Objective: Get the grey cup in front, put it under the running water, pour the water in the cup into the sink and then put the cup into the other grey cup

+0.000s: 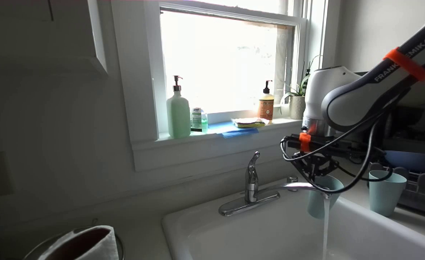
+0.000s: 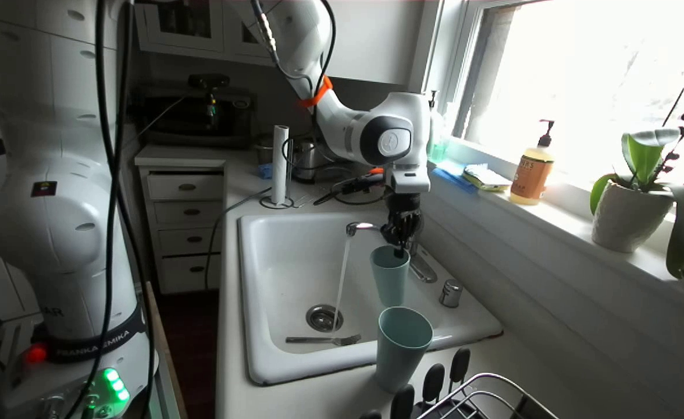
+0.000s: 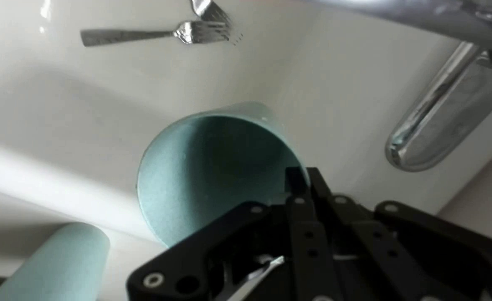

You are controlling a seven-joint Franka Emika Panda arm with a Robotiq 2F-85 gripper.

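My black tool: clamped on pale-teal tapered plastic-looking cup.
Clear water stream: near cup; centre it beneath, upright.

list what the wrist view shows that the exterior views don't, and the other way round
Only the wrist view makes out two forks; an exterior view shows just one clearly.

Only the exterior views show the window, the plant and the orange soap bottle.

Both share the gripper, the held cup, the standing cup, the sink and the faucet.
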